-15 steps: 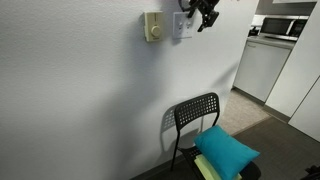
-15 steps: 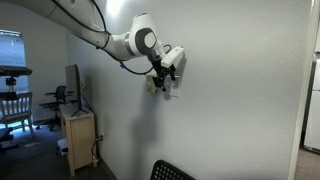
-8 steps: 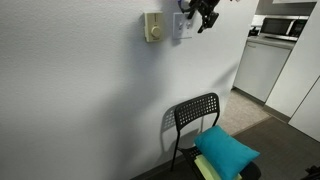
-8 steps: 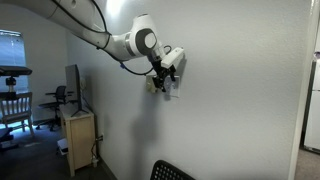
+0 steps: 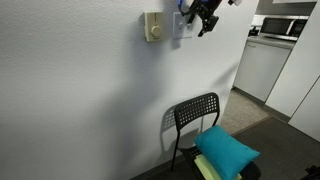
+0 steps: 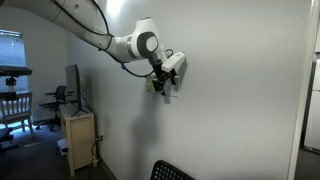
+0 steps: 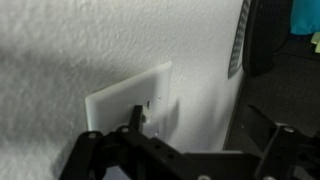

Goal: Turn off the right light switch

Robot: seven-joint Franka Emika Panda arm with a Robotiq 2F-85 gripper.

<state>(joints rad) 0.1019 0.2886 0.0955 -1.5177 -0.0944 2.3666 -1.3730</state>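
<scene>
The right light switch is a white glossy wall plate (image 5: 182,27) with small toggles, also seen in the wrist view (image 7: 125,98). The cream-yellow plate with a round knob (image 5: 152,26) hangs beside it. My gripper (image 5: 203,16) is at the white plate, fingers spread and empty. In the wrist view my gripper (image 7: 200,122) has one finger tip touching the toggle area at the plate's lower middle; the other finger is off the plate, over the dark floor. In an exterior view my gripper (image 6: 166,82) is pressed to the wall and hides part of the plate.
A black metal chair (image 5: 196,114) stands against the wall below the switches, with a teal cushion (image 5: 226,150) on its seat. A kitchen counter with a microwave (image 5: 283,29) is further along. A small cabinet (image 6: 78,138) stands by the wall.
The gripper has shifted very slightly at the white plate, staying against it. Nothing else has moved.
</scene>
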